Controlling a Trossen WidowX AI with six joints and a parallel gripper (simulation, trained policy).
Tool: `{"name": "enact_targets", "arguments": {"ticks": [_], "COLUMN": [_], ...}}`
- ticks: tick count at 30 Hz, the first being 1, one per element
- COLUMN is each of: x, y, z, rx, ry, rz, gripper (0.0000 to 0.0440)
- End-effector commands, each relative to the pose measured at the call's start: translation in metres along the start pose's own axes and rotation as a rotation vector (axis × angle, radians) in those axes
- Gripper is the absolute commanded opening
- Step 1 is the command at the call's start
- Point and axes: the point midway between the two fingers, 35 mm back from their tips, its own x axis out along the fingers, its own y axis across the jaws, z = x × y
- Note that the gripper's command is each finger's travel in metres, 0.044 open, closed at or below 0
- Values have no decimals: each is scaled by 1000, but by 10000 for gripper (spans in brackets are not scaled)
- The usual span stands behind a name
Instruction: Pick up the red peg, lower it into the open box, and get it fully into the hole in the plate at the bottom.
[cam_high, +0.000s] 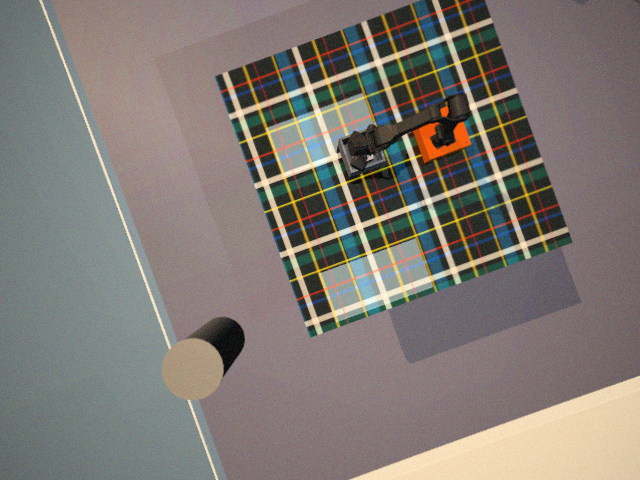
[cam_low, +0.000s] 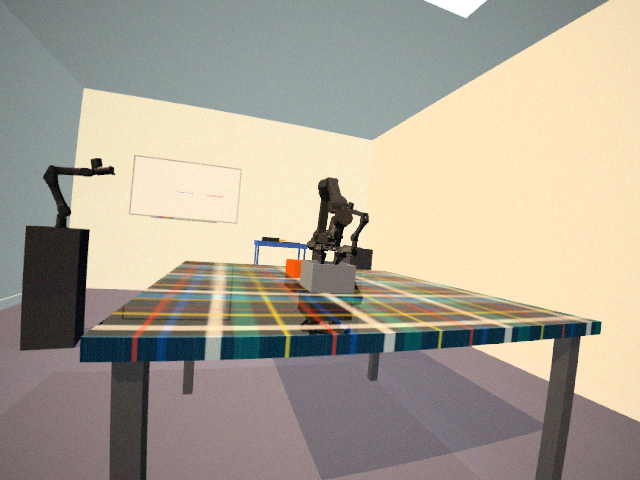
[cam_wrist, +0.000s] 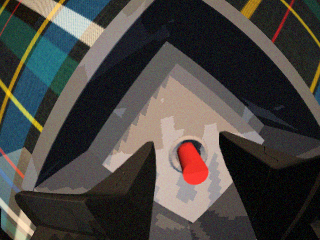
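Observation:
The red peg (cam_wrist: 195, 172) stands in the hole of the pale plate (cam_wrist: 170, 100) inside the open grey box (cam_high: 344, 162) (cam_low: 330, 279) (cam_wrist: 83, 77). Its lower end is within the hole's ring and its top sticks up, leaning slightly in the wrist view. How deep it sits cannot be told. My gripper (cam_wrist: 187, 143) (cam_low: 328, 261) is open, with a finger on each side of the peg and a visible gap to both. The fingertips reach down into the box. In the top and exterior views the peg is hidden by the box and the arm.
The box walls surround the fingers closely. An orange block (cam_high: 442, 149) (cam_low: 293, 268) is by the arm's base on the plaid table (cam_high: 465, 217) (cam_low: 258, 304). A second arm (cam_low: 59, 191) stands on a dark pedestal beyond the table's left side.

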Motion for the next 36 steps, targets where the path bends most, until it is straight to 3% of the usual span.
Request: {"name": "enact_targets", "arguments": {"ticks": [1, 9, 26, 36], "x": [2, -1, -17, -17], "y": [5, 9, 10, 10], "z": [14, 40, 98, 99], "rx": [-26, -56, -19, -18], "ry": [-16, -52, -203, -205], "rz": [-9, -23, -21, -21], "gripper": [289, 440, 440, 440]}}
